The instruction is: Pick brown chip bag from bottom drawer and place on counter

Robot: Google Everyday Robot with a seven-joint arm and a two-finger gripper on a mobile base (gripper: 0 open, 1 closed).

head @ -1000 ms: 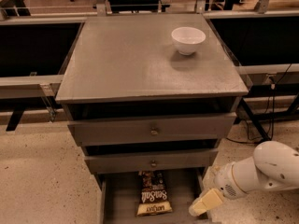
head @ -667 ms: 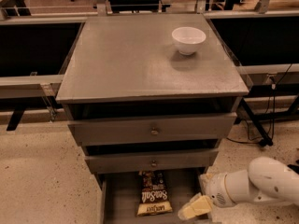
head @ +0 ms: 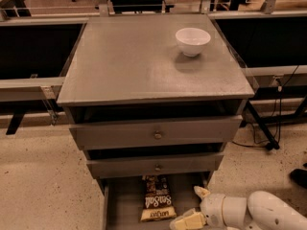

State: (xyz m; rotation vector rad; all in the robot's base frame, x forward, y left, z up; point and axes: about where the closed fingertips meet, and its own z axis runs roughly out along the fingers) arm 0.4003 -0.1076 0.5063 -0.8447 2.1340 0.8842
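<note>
**Hand Set Low Beside the Chip Bag in the Open Drawer**

Nearest the camera, the hand (head: 195, 206) is seen at the right side of the bottom drawer (head: 121, 206), down at floor level. Its two pale fingers (head: 188, 221) are spread apart with nothing held between them. The lower finger is placed just beside the near right corner of the brown chip bag (head: 157, 204); contact cannot be made out.

The bag is laid flat on the drawer floor, lengthwise, with its tan band at the near end and its far end tucked under the drawer above. It is judged to be light, soft and crinkly, likely to buckle and to slide on the smooth floor if pushed from the side. A pinch across the near end or along the right edge is judged the surest hold, and only gentle pressure is called for.

Above the bag, the two knobbed drawers (head: 156, 150) are pulled partly out, so a straight lift is blocked and the bag must first be drawn forward.

Farthest off, the counter (head: 129, 61) is broad and flat, and a white bowl (head: 192, 40) is set near its right rear corner, to be avoided when the bag is put down.
</note>
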